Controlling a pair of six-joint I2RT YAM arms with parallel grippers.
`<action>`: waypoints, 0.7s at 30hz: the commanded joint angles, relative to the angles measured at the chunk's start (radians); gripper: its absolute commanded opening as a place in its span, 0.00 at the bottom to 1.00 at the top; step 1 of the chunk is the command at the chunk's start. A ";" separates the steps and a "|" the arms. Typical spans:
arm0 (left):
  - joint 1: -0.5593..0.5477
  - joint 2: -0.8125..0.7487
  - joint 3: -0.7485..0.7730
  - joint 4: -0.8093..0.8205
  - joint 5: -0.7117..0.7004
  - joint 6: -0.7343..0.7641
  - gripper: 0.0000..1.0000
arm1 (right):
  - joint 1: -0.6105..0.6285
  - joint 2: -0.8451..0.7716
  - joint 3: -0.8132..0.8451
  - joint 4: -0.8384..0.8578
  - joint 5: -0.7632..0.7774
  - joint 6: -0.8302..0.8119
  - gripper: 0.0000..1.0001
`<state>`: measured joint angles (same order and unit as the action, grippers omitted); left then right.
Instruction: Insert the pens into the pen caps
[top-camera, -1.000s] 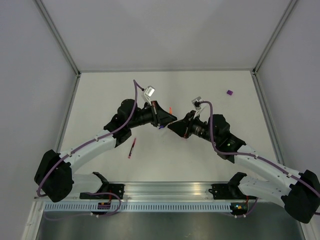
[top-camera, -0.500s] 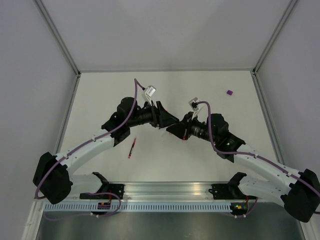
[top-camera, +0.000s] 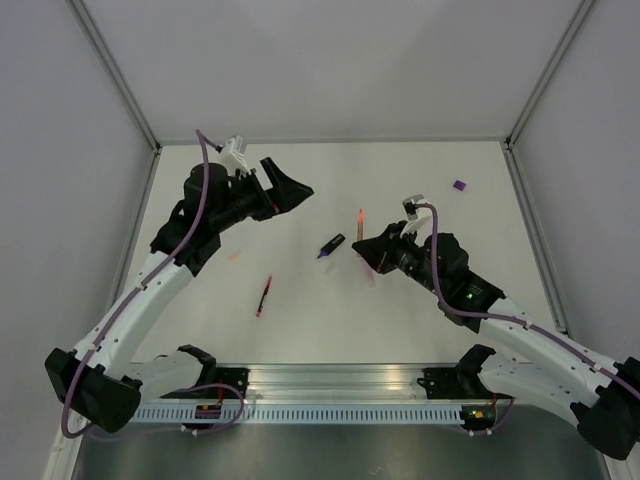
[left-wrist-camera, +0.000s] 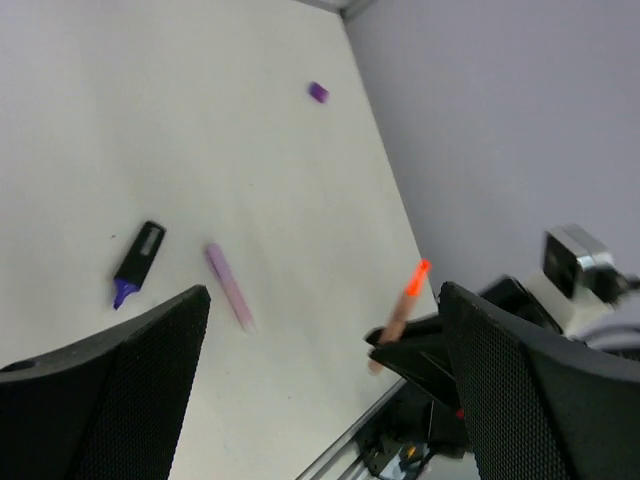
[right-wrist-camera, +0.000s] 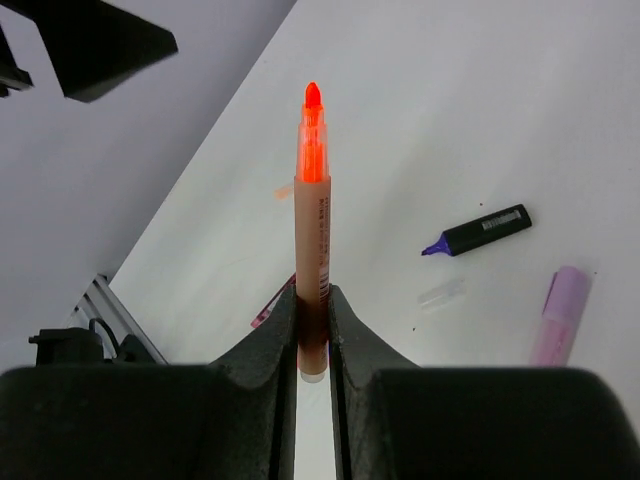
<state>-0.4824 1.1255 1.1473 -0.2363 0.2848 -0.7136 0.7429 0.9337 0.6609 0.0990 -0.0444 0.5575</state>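
Observation:
My right gripper (right-wrist-camera: 312, 300) is shut on the lower end of the orange pen (right-wrist-camera: 312, 230), which points up with its bright tip bare. From above, this gripper (top-camera: 366, 248) and the orange pen (top-camera: 360, 220) are right of centre. My left gripper (top-camera: 297, 180) hangs open and holds nothing just left of centre; its fingers (left-wrist-camera: 110, 390) frame the table. The black purple-tipped marker (top-camera: 331, 245), the lilac pen (left-wrist-camera: 229, 285) and the thin red pen (top-camera: 264, 295) lie loose. A purple cap (top-camera: 459, 185) sits far right. A small orange cap (right-wrist-camera: 285, 190) lies toward the left.
A small clear cap (right-wrist-camera: 440, 293) lies beside the black marker (right-wrist-camera: 478, 230). The white table is bounded by walls left, right and back, with a metal rail (top-camera: 330, 380) along the near edge.
My left gripper opened and swung away from the centre, a little left and toward the back. The right gripper kept the orange pen and moved slightly right. The black marker now lies uncovered on the table.

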 joint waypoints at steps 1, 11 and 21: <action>0.092 0.036 0.003 -0.225 -0.126 -0.180 1.00 | 0.000 -0.078 -0.059 0.053 0.123 0.033 0.00; 0.311 0.178 -0.010 -0.439 -0.391 -0.548 0.98 | 0.001 -0.111 -0.104 0.068 0.083 0.018 0.00; 0.309 0.376 0.126 -0.236 -0.153 0.619 0.93 | 0.000 -0.130 -0.112 0.068 0.061 0.013 0.00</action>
<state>-0.1741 1.4399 1.1606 -0.4114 0.1055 -0.4927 0.7425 0.8227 0.5526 0.1211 0.0338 0.5716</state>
